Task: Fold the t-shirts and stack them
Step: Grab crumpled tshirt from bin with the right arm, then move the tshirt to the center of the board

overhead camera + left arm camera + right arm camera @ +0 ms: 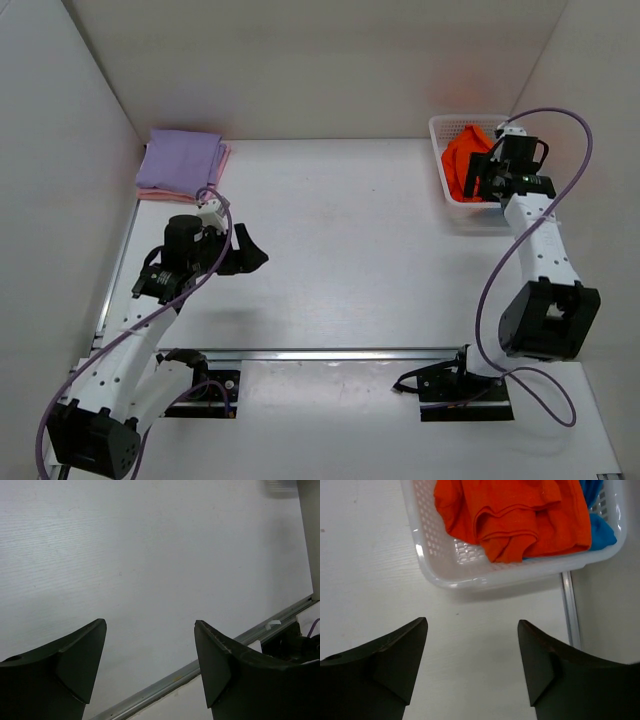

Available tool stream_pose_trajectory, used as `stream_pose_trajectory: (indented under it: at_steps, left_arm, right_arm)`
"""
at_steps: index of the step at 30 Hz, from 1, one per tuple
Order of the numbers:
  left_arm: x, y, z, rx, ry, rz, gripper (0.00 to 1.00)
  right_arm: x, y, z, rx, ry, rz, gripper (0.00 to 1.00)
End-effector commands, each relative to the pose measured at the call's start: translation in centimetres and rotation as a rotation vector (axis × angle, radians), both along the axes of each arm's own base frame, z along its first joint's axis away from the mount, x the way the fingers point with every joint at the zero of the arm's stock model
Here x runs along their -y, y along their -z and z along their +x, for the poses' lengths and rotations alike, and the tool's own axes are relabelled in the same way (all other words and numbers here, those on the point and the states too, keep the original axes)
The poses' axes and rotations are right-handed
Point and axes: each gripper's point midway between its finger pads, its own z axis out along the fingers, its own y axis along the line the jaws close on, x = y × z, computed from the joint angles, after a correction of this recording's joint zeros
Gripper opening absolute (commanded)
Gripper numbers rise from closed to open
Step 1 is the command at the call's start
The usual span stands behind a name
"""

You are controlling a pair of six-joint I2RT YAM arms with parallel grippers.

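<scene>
A crumpled orange t-shirt (520, 517) lies in the white mesh basket (470, 575), over a blue t-shirt (602, 530) at the basket's right side. In the top view the orange shirt (460, 160) shows at the back right. A folded lavender t-shirt (180, 160) lies on a folded pink t-shirt (223, 165) at the back left. My right gripper (472, 625) is open and empty just in front of the basket; it also shows in the top view (480, 178). My left gripper (150, 627) is open and empty over bare table, left of centre in the top view (252, 255).
White walls close in the table at the back and both sides. A metal rail (330, 353) runs across the near side, and another rail (570, 607) runs along the right wall beside the basket. Cables loop from both arms.
</scene>
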Motion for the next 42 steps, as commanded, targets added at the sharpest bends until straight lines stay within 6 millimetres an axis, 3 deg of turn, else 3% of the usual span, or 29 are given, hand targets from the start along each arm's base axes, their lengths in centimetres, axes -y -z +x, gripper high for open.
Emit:
stream_pose_trajectory:
  at_steps: [1, 2, 3, 4, 8, 9, 11, 13, 14, 15, 16, 18, 19, 22, 23, 24, 26, 27, 28, 29, 31, 32, 34, 35, 36, 39, 40, 41, 42]
  left_arm:
    - [-0.5, -0.3, 0.9, 0.050, -0.028, -0.001, 0.82]
    - [-0.7, -0.2, 1.1, 0.052, -0.037, -0.002, 0.82]
    - [-0.8, -0.4, 1.3, 0.061, -0.041, 0.002, 0.82]
    - [-0.9, -0.3, 1.5, 0.052, -0.053, 0.000, 0.80]
    - [0.0, -0.2, 1.7, 0.064, -0.040, -0.025, 0.77]
    - [-0.1, 0.4, 1.8, 0.054, -0.048, -0.030, 0.77]
    - [0.6, 0.8, 1.6, 0.040, -0.033, -0.049, 0.76]
    - [0.6, 1.4, 1.8, 0.032, -0.030, -0.042, 0.75]
    - [0.3, 1.7, 2.0, 0.023, -0.045, -0.034, 0.74]
    - [0.1, 2.0, 2.0, 0.020, -0.045, -0.017, 0.71]
    - [-0.3, 1.6, 2.3, 0.042, -0.053, 0.001, 0.71]
    - [-0.4, 1.9, 2.2, 0.037, -0.056, 0.016, 0.71]
    - [-0.6, 2.1, 2.2, 0.035, -0.057, 0.023, 0.67]
    - [-0.6, 2.4, 2.2, 0.029, -0.051, 0.017, 0.71]
    - [-0.6, 2.6, 2.0, 0.019, -0.045, 0.016, 0.68]
    - [-0.6, 2.5, 2.1, 0.025, -0.044, 0.017, 0.60]
    - [-0.7, 1.7, 2.2, 0.040, -0.049, 0.019, 0.37]
    - [-0.8, 1.7, 2.1, 0.038, -0.052, 0.019, 0.33]
    - [-0.8, 0.9, 2.2, 0.061, -0.055, 0.023, 0.30]
    - [-0.7, 0.4, 2.2, 0.073, -0.056, 0.017, 0.26]
    - [-0.3, -0.4, 2.0, 0.090, -0.045, 0.002, 0.27]
    - [0.0, -0.9, 2.0, 0.102, -0.044, -0.003, 0.31]
    - [0.2, -1.6, 1.7, 0.110, -0.039, -0.018, 0.32]
    - [0.5, -2.2, 1.4, 0.120, -0.032, -0.035, 0.33]
    - [1.0, -2.8, 0.9, 0.129, -0.012, -0.060, 0.35]
    - [1.2, -4.2, 0.1, 0.158, -0.002, -0.094, 0.37]
    - [1.2, -4.4, 0.0, 0.160, -0.003, -0.094, 0.39]
    - [1.1, -5.4, -0.1, 0.184, 0.000, -0.101, 0.41]
    - [1.1, -5.9, -0.1, 0.190, 0.005, -0.099, 0.47]
  right_arm:
    - [2.5, -2.6, 4.6, 0.149, 0.044, 0.007, 0.72]
    - [3.0, -1.1, 5.5, 0.108, 0.047, 0.007, 0.78]
    - [3.8, -1.9, 6.4, 0.128, 0.067, -0.019, 0.81]
    - [4.6, -1.1, 7.5, 0.114, 0.078, -0.027, 0.84]
    - [6.1, 1.8, 11.4, 0.083, 0.067, -0.019, 0.76]
    - [6.2, 1.6, 12.1, 0.086, 0.059, -0.006, 0.74]
    - [7.1, 4.8, 13.7, 0.030, 0.068, 0.008, 0.73]
    - [7.5, 6.1, 16.0, 0.006, 0.066, 0.011, 0.70]
    - [7.4, 8.0, 16.0, -0.039, 0.063, 0.026, 0.67]
    - [7.2, 8.1, 16.1, -0.054, 0.056, 0.030, 0.65]
    - [7.1, 8.7, 16.5, -0.068, 0.053, 0.040, 0.61]
    - [7.0, 9.3, 17.1, -0.076, 0.051, 0.050, 0.40]
    - [7.2, 8.8, 17.4, -0.069, 0.053, 0.047, 0.38]
    - [7.4, 8.0, 17.8, -0.077, 0.046, 0.041, 0.38]
    - [7.6, 8.7, 18.0, -0.092, 0.044, 0.038, 0.14]
    - [7.6, 8.3, 18.1, -0.108, 0.042, 0.042, 0.00]
    - [7.5, 6.8, 17.6, -0.104, 0.043, 0.034, 0.00]
    - [7.4, 4.6, 17.6, -0.056, 0.037, 0.024, 0.00]
    - [7.6, 3.9, 17.1, -0.052, 0.046, 0.021, 0.00]
    - [7.7, 1.3, 16.9, -0.005, 0.049, 0.013, 0.00]
    - [6.9, -4.7, 15.7, 0.106, 0.031, -0.010, 0.00]
    - [6.7, -6.0, 15.4, 0.138, 0.020, -0.001, 0.00]
    - [5.5, -13.0, 12.6, 0.273, 0.001, -0.026, 0.00]
    - [4.9, -14.1, 11.9, 0.295, -0.007, -0.029, 0.00]
    - [3.8, -19.2, 9.0, 0.405, -0.018, -0.050, 0.00]
    - [0.9, -22.8, 5.4, 0.505, -0.089, -0.022, 0.00]
    - [-0.9, -25.9, 3.1, 0.585, -0.132, -0.015, 0.00]
    - [-2.1, -25.8, 2.5, 0.585, -0.162, -0.006, 0.00]
    - [-4.1, -27.2, 0.6, 0.624, -0.200, -0.005, 0.00]
